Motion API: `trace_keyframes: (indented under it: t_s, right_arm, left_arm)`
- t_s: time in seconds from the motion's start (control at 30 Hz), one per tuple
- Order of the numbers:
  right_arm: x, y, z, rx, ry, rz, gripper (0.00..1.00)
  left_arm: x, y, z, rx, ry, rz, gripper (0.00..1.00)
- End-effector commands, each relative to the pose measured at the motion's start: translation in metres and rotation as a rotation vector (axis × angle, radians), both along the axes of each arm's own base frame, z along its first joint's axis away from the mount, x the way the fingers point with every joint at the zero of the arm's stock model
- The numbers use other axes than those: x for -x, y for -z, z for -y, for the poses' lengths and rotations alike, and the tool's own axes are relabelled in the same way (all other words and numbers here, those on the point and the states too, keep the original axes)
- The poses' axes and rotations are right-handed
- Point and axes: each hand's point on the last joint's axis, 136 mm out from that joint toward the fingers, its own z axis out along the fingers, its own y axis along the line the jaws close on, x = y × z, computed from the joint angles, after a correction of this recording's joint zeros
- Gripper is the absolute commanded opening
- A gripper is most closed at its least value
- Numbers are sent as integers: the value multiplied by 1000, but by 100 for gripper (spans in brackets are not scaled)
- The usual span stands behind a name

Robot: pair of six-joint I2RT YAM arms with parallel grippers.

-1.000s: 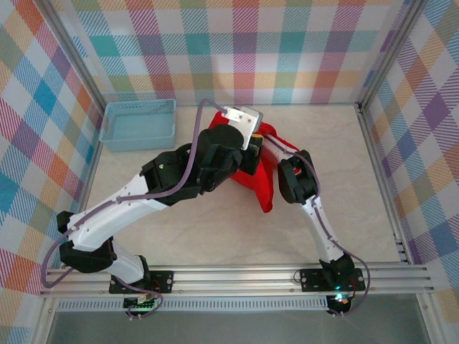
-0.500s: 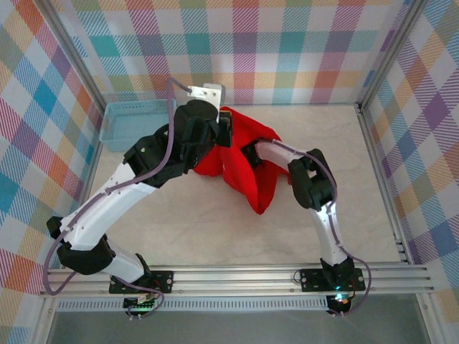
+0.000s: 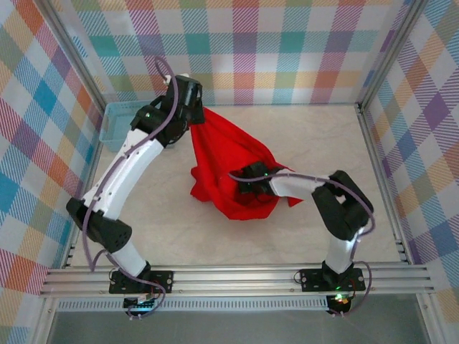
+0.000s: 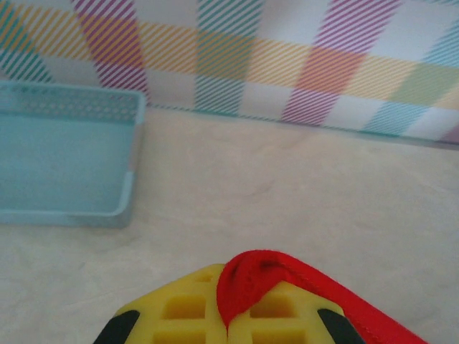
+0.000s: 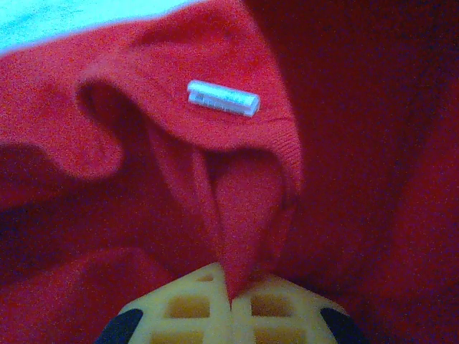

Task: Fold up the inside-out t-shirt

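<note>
Red cloth is caught in both grippers. Nearest the arm bases, the right gripper sits low over the table. Its yellow fingers are pinched together on a fold of the inside-out t-shirt, just below the collar seam where the small white tag shows. From there the shirt stretches as a slanted sheet up to the left gripper at the far left, which is clenched on a hemmed edge that loops over its fingers. The rest of the shirt bunches on the table between the two. Beyond lie the blue basket and the plaid back wall. The step in hand looks like drawing the garment out flat before any fold. To do it well, I judge the two grips should move apart evenly, with just enough tension to shake out the bunched folds. They should then lower together so the cloth lands smooth and clear of the basket. So thin a pinch could slip if tugged hard.
</note>
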Motion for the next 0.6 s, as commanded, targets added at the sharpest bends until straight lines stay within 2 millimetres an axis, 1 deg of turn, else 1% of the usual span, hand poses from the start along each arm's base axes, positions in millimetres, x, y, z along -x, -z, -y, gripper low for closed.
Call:
trace_keyframes:
  t_s: [0.0,0.1,0.17,0.23,0.3,0.37,0.43,0.5,0.57]
  right_arm:
    - [4,-41,-14,-116,-74,146,0]
    - [21,-55,-8,-168,-99,186,0]
    - [31,-63,-3,-197,-111,213,0]
    - [40,-74,2,-224,-132,240,0]
    - [49,-85,1,-255,-174,258,0]
    - [58,-96,-6,-293,-231,271,0]
    - [62,-99,-10,-281,-257,275,0]
    - [64,-98,-11,-269,-264,277,0]
    - [68,-102,-12,-298,-277,289,0]
  left_arm:
    - [-17,36,-22,0,-70,-107,2]
    - [-28,78,-37,-41,-125,-205,0]
    - [-30,99,-42,-77,-145,-250,0]
    - [-30,119,-42,-95,-150,-292,0]
    - [-28,137,-42,-105,-153,-332,0]
    - [-27,152,-40,-110,-150,-371,0]
    - [-24,166,-37,-119,-150,-411,0]
    - [-21,177,-35,-137,-144,-440,0]
    - [-16,187,-32,-168,-128,-472,0]
